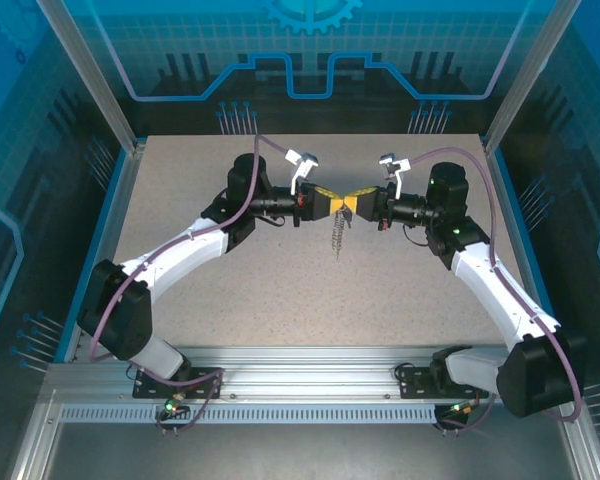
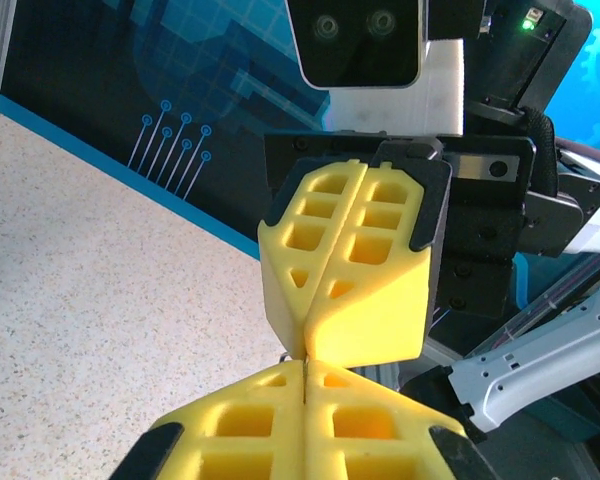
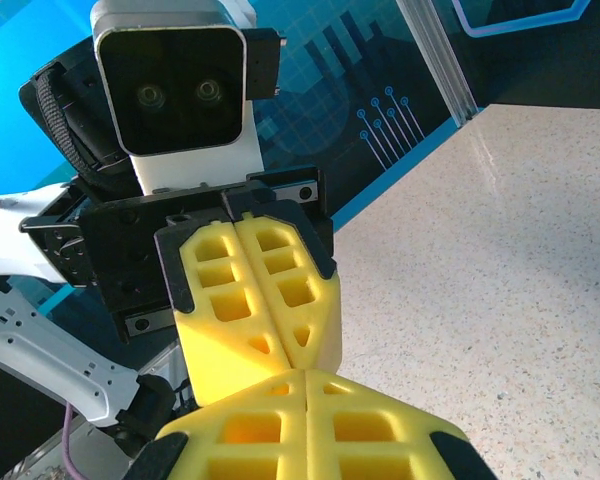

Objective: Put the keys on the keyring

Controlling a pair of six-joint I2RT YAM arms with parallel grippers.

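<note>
You're at the handover step. Your left gripper (image 1: 333,203) and right gripper (image 1: 353,203) meet tip to tip above the table (image 1: 180,180), both sets of jaws pressed closed. The keyring chain (image 1: 337,238) hangs just below that meeting point. You can't tell which side pinches the key. The next move calls for the right gripper to open, keeping the left jaws firmly closed.

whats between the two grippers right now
No visible gap: the left gripper and right gripper meet tip to tip, as both wrist views show. In the top view a silvery chain hangs just below that meeting point.
</note>
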